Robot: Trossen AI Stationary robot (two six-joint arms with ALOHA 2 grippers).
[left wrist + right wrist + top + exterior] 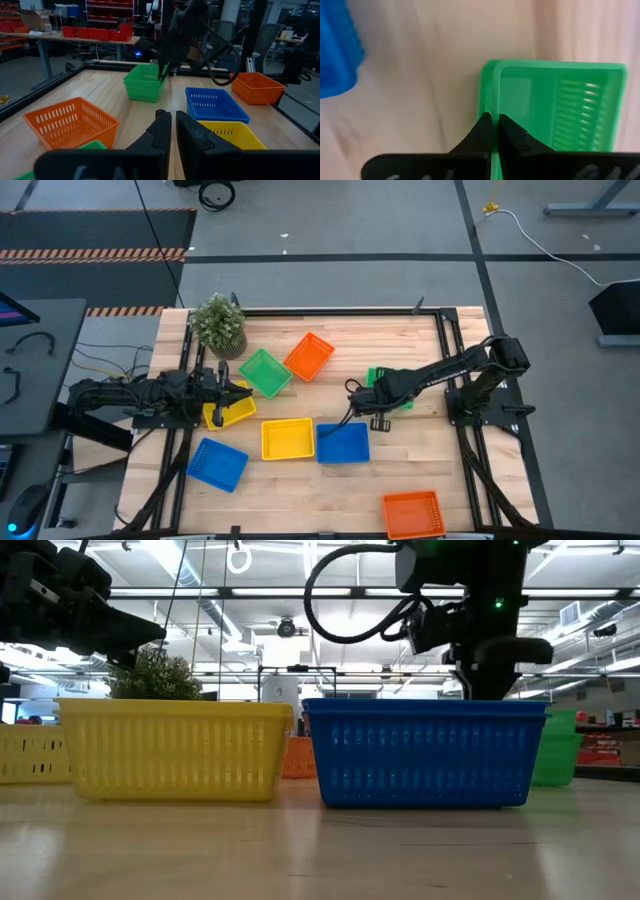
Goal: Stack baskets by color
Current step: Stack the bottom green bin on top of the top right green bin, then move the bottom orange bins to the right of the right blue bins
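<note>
The right gripper (493, 131) pinches the wall of a green mesh-sided plastic basket (560, 107) right of centre on the wooden surface (300, 490). The left gripper (240, 392), fingers nearly together, is empty above a yellow basket (230, 412) at the left.

Right arm hides most of the green basket (378, 376) from above. Beneath the right gripper (493, 131), that basket's near end runs off frame.

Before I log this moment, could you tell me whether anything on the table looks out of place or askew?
Nothing is spilled or damaged. The baskets simply lie unsorted, and the orange basket and green basket near the potted plant sit turned at an angle to the table's edges.
</note>
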